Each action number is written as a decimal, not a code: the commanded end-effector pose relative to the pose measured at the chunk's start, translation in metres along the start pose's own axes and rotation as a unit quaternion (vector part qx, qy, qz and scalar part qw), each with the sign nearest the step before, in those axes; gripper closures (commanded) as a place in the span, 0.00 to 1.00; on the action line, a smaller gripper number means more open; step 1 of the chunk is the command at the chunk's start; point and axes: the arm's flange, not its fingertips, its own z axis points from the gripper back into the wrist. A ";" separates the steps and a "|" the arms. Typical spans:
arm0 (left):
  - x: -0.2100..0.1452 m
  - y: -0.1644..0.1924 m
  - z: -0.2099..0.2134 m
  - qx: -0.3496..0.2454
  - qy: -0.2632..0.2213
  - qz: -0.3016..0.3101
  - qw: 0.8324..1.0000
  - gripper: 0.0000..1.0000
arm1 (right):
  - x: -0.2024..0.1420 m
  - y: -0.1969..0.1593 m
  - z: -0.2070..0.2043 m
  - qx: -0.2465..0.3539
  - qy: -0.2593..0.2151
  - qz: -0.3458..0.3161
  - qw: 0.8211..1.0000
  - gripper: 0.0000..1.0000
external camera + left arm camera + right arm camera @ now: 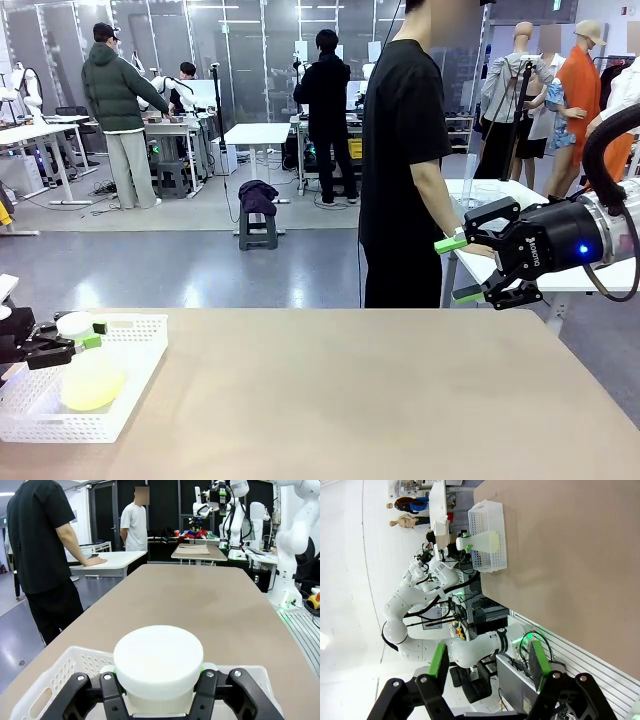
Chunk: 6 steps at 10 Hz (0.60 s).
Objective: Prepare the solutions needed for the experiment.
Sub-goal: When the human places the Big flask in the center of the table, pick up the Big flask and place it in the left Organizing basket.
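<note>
1. My left gripper has its jaws around the white cap of the conical flask; whether they grip it, I cannot tell.
2. The flask, with its pale yellow-green solution, stands inside the white perforated basket, so it is kept contained.
3. My right gripper waits wide open and empty above the table, I think to stay clear.

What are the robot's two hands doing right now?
Left gripper: around the flask's white cap; grip cannot be told.
Right gripper: open, empty.
</note>
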 end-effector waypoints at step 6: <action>0.000 0.000 0.001 0.000 0.002 0.001 1.000 0.00 | 0.000 0.002 -0.001 0.005 0.002 0.003 1.000 0.19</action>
